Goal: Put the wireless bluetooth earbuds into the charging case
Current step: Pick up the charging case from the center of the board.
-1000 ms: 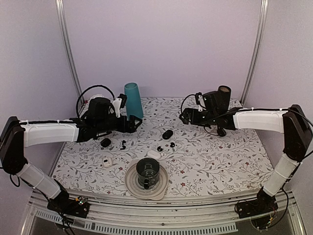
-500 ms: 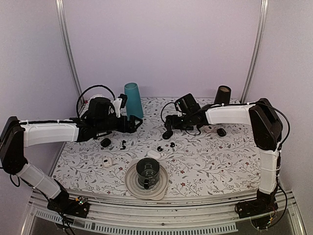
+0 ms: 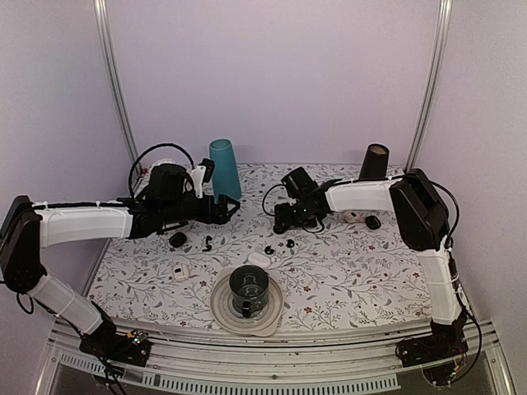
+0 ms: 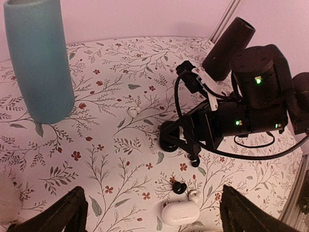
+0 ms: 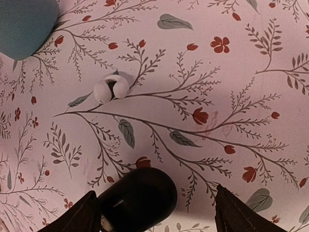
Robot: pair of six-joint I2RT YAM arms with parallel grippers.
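Observation:
Two tiny black wireless bluetooth earbuds [image 3: 269, 249] [image 3: 290, 244] lie mid-table, and a third hook-shaped one [image 3: 207, 243] lies further left. In the left wrist view two of them show [image 4: 179, 187] [image 4: 195, 162]. A black oval charging case [image 5: 137, 198] lies on the floral cloth between my right gripper's [image 5: 154, 215] open fingers. It is close to the left finger, with a wide gap to the right one. From above, the right gripper [image 3: 283, 220] covers the case. My left gripper [image 3: 229, 207] [image 4: 152, 220] hovers open and empty near the teal cup.
Around the table are a teal cup [image 3: 224, 169], a black cylinder [image 3: 375, 162], a second black pod [image 3: 178, 239] and another [image 3: 373, 222]. A white case [image 3: 258, 259] [image 4: 179, 212], white earbuds [image 5: 111, 88] [image 4: 194, 195] and a small white piece [image 3: 180, 271] lie on the cloth. A dark cup [image 3: 247, 286] on a plate [image 3: 221, 306] stands near the front.
My right arm has swung left across the table and come down over the black case, and its jaws have narrowed a little. The left arm has not moved.

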